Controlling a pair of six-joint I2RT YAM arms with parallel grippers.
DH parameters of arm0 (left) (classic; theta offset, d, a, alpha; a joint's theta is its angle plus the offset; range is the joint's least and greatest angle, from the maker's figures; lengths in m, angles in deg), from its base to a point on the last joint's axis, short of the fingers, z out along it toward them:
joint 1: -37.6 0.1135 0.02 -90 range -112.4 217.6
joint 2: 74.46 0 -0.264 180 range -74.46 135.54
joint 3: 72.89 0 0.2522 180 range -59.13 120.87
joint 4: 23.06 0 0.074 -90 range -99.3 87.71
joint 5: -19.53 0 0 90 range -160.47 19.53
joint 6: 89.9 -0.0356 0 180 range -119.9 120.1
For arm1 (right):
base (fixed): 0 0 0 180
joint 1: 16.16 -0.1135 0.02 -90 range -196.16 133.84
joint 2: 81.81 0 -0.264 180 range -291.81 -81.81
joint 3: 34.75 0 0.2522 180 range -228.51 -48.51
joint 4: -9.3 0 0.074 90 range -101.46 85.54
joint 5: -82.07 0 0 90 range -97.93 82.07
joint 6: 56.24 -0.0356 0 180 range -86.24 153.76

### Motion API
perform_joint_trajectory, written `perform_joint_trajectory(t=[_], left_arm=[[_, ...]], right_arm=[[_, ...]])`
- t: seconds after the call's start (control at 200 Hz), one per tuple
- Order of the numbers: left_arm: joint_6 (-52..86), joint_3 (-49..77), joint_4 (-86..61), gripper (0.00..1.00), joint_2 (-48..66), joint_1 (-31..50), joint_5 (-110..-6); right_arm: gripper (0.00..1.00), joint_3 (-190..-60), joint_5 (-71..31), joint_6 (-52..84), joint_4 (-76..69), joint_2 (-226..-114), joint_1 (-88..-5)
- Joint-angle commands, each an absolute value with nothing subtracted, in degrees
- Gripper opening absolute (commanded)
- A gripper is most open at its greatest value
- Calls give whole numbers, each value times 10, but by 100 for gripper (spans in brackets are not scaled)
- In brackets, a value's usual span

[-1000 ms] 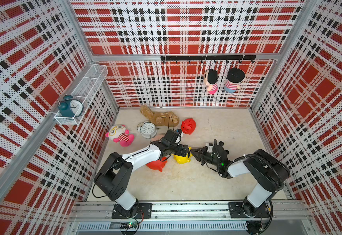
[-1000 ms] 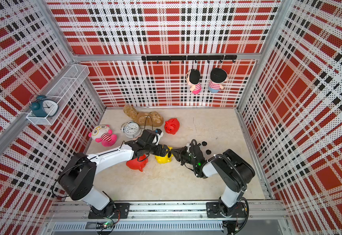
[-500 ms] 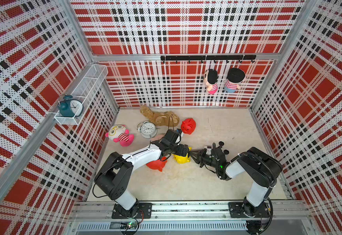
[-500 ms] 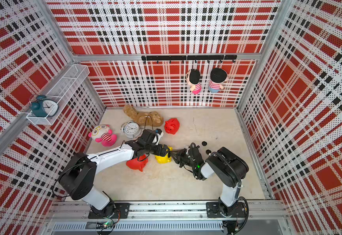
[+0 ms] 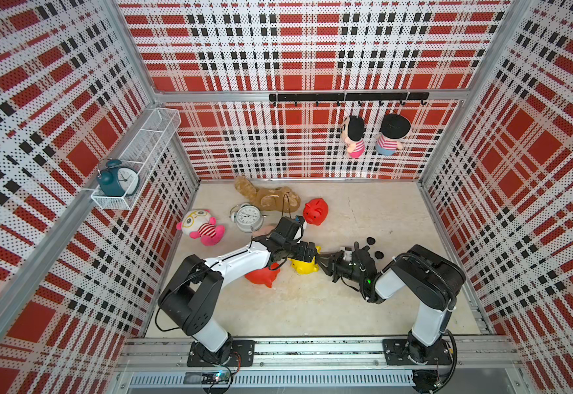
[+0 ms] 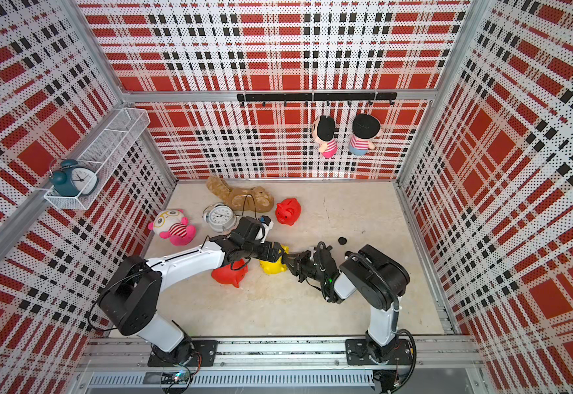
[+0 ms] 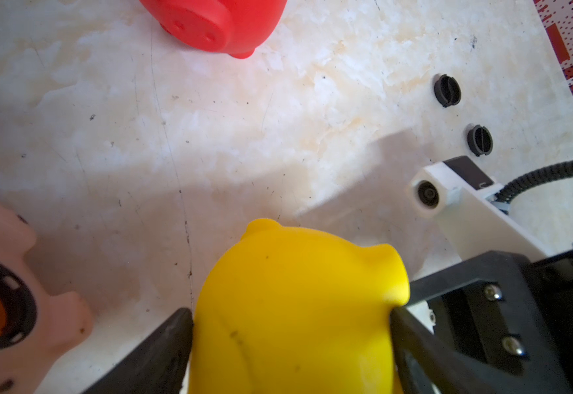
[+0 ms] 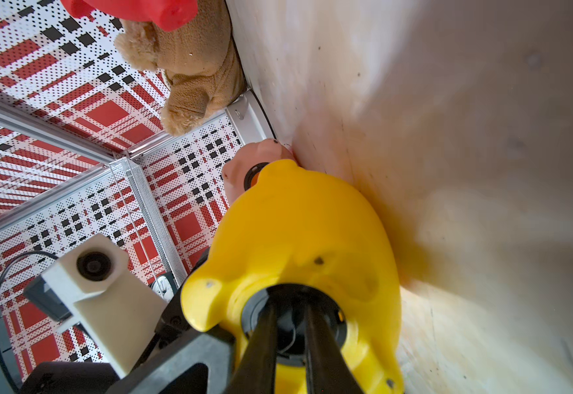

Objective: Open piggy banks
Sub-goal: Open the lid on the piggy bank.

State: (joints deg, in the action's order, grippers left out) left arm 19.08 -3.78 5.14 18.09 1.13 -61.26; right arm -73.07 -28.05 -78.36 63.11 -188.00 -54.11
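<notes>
My left gripper [image 5: 312, 259] is shut on the yellow piggy bank [image 5: 304, 266], its jaws pressed against both flanks in the left wrist view [image 7: 292, 315]. My right gripper [image 8: 290, 307] meets the yellow piggy bank [image 8: 298, 232] from the opposite side. Its fingers stand close together on the black belly plug [image 8: 292, 324]. One red piggy bank [image 5: 263, 275] lies under the left arm and another [image 5: 316, 211] stands further back. The pale pink piggy bank [image 7: 5, 307] lies nearby with its belly hole open. Two loose black plugs [image 5: 370, 241] [image 5: 379, 254] rest on the floor.
A silver alarm clock [image 5: 249, 218], a brown plush [image 5: 268, 196] and a pink plush doll [image 5: 201, 227] lie at the back left. Two dolls [image 5: 355, 136] hang on the back wall. A wire shelf [image 5: 141, 150] on the left wall holds a teal clock [image 5: 118, 177].
My right gripper has edged left, closer in on the yellow piggy bank's belly, and the right arm has folded in a little. The left arm has stayed still.
</notes>
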Motion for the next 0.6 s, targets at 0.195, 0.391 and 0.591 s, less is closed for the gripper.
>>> perform_joint_trajectory(t=[0.195, 0.391, 0.591], left_arm=[[189, -66, 145, 90, 215, -13, -588], [196, -75, 129, 90, 209, -14, -588], [191, -84, 125, 90, 209, -5, -592]], right_arm=[[13, -772, -301, -821, 615, -1913, -535], [0, -789, -311, -809, 579, -1910, -532], [0, -764, -305, -798, 587, -1895, -520]])
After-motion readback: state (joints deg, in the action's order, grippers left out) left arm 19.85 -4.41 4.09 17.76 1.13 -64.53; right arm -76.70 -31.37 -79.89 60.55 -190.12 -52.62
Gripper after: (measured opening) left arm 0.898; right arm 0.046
